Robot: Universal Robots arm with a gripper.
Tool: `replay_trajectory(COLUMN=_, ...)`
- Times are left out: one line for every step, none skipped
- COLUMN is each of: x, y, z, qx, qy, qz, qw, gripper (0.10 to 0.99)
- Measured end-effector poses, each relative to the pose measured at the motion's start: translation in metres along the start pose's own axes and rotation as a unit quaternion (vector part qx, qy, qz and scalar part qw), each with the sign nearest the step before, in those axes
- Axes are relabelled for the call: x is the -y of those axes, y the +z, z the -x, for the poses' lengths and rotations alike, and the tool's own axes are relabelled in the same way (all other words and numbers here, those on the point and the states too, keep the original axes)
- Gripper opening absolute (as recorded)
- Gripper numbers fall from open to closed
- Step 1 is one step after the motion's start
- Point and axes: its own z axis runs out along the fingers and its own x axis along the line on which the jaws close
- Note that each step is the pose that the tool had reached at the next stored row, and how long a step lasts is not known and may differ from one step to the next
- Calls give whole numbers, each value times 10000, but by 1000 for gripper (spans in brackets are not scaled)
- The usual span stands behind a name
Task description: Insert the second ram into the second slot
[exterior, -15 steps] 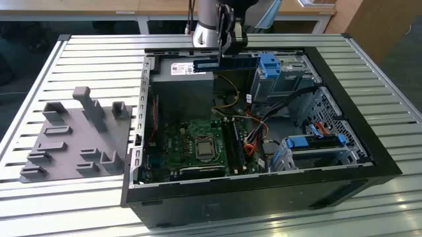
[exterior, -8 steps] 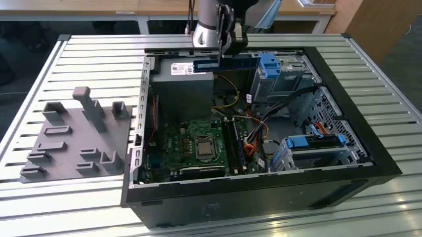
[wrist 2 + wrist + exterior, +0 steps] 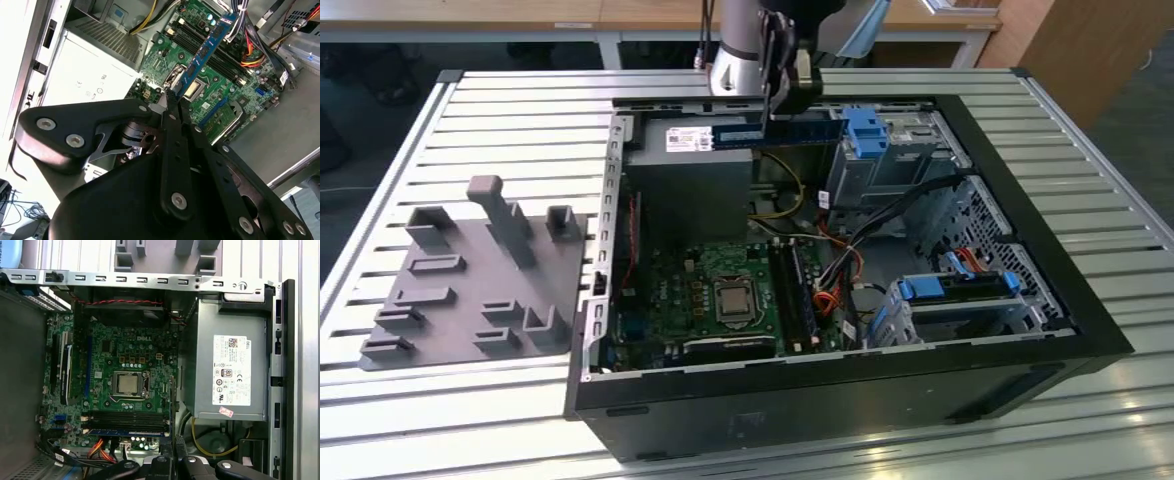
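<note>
1. Gripper (image 3: 785,112) state: clenched on the second ram (image 3: 811,130), taken by its flat faces near mid-length.
2. Position: the stick hangs level in the air over the power supply (image 3: 691,160) end of the open computer case (image 3: 854,395). It is well apart from the memory slots (image 3: 125,419).
3. Handling, as a judgement: a light, stiff, thin board, brittle if bent. The chips and edge contacts are delicate. The flat faces or the short ends are the sound places to hold, with the contact edge left free, as the second wrist view shows (image 3: 207,47).
4. Case contents: motherboard (image 3: 130,360), power supply, drive cages (image 3: 961,295) and cables (image 3: 907,205). One blue stick (image 3: 127,431) is already seated, with dark slots beside it.
5. Grey fixture tray (image 3: 467,335): on the table, just beside the case.
</note>
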Motion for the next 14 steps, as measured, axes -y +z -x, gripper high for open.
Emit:
replay_trajectory(x=0, y=0, z=-7, qx=-4, qy=0, qz=0, qw=10000, gripper=137)
replay_trajectory(x=0, y=0, z=-14, qx=-12, qy=0, qz=0, qw=10000, gripper=137)
replay_trajectory(x=0, y=1, z=-20, qx=-20, qy=1, qz=0, qw=10000, gripper=137)
replay_trajectory(x=-1, y=1, z=-26, qx=-30, qy=1, qz=0, qw=10000, gripper=137)
replay_trajectory(x=-1, y=0, z=-33, qx=-40, qy=1, qz=1, qw=10000, gripper=137)
replay_trajectory(x=-1, y=0, z=-41, qx=-51, qy=1, qz=1, qw=10000, gripper=137)
replay_trajectory(x=-1, y=1, z=-47, qx=-63, qy=2, qz=1, qw=10000, gripper=137)
replay_trajectory(x=-1, y=1, z=-54, qx=-77, qy=3, qz=1, qw=10000, gripper=137)
replay_trajectory(x=-1, y=1, z=-62, qx=-93, qy=3, qz=2, qw=10000, gripper=137)
replay_trajectory(x=-2, y=0, z=-71, qx=-110, qy=4, qz=3, qw=9999, gripper=137)
replay_trajectory(x=-2, y=0, z=-80, qx=-126, qy=5, qz=3, qw=9999, gripper=137)
replay_trajectory(x=-2, y=0, z=-90, qx=-141, qy=5, qz=4, qw=9999, gripper=137)
replay_trajectory(x=-2, y=1, z=-99, qx=-158, qy=6, qz=4, qw=9999, gripper=137)
replay_trajectory(x=-3, y=2, z=-107, qx=-177, qy=7, qz=4, qw=9998, gripper=137)
